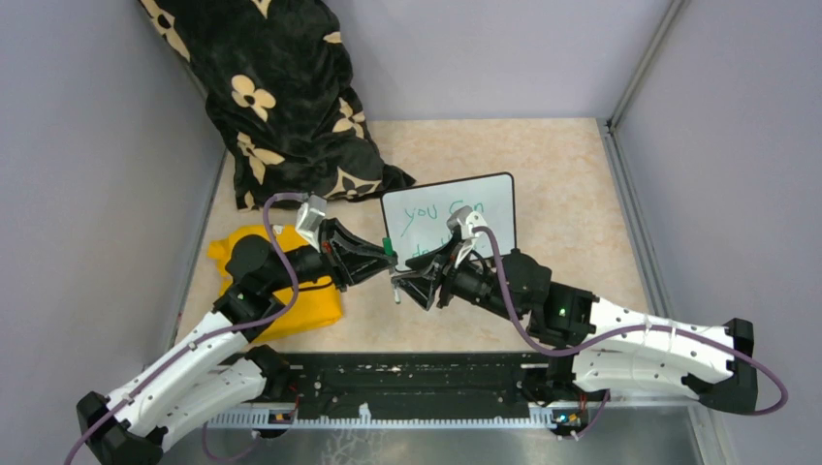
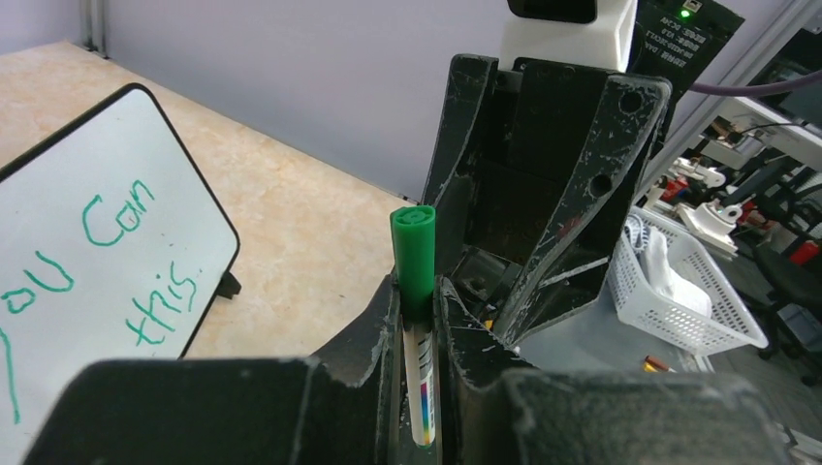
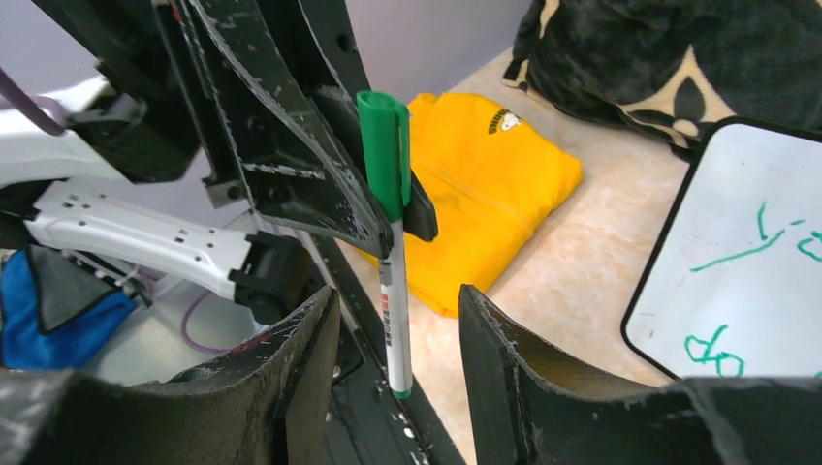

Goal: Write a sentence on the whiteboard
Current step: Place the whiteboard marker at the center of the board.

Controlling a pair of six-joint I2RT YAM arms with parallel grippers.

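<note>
The whiteboard [image 1: 492,197] stands tilted at mid-table, with the sentence [image 1: 432,211] in green marker on it. In the left wrist view the whiteboard [image 2: 87,165] reads "you Can" over "this" [image 2: 116,215]. My left gripper [image 1: 387,254] is shut on a marker [image 2: 415,254] with a green cap and white body, held upright. My right gripper [image 3: 397,312] is open; the marker's lower end [image 3: 393,320] stands between its jaws with a gap on each side. The whiteboard's corner [image 3: 751,208] shows at the right there.
A folded yellow cloth [image 1: 312,295] lies under the left arm and shows in the right wrist view [image 3: 490,179]. A black cloth with cream flowers [image 1: 281,97] is heaped at the back left. Grey walls enclose the table. A white basket [image 2: 683,281] sits off the table.
</note>
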